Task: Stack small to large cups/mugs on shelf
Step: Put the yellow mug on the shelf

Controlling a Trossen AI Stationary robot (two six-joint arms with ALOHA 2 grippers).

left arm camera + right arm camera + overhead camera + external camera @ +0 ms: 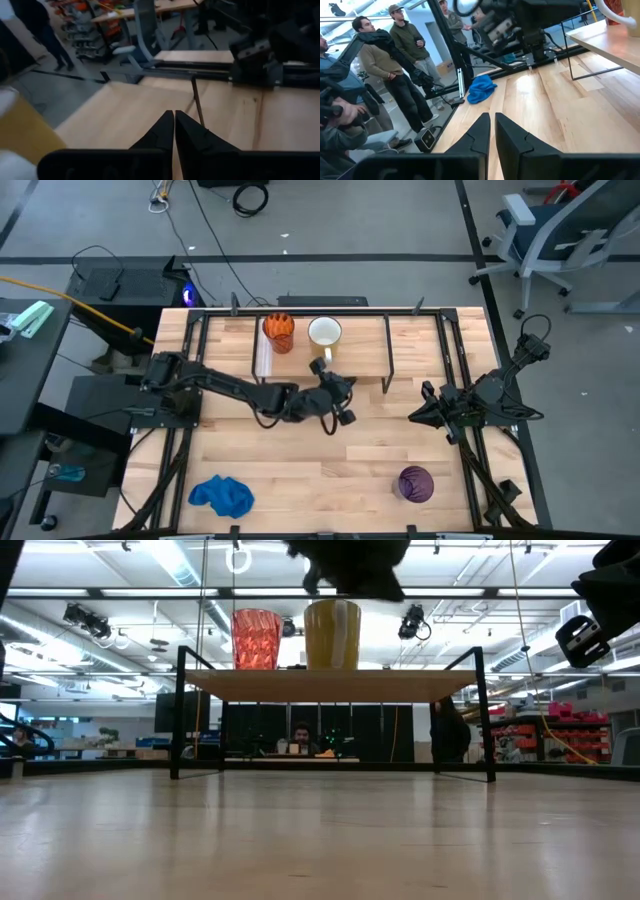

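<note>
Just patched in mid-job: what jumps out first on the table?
The orange cup and yellow mug stand side by side on the shelf, with the left gripper just in front of the mug. The purple tumbler sits alone near the table's front edge, and the right gripper waits at the right.

Grey floor (400, 220) around the wood desk (330, 470), cables (215, 225) trailing across it. Office chair (560, 230) well off behind the right gripper (425, 412). Black side table (30, 370) beyond the left arm's base. Ceiling strip lights (180, 565) and racks (545, 735) across the room. At least four people (395, 65) standing just past the desk edge ahead of the right gripper.
</note>
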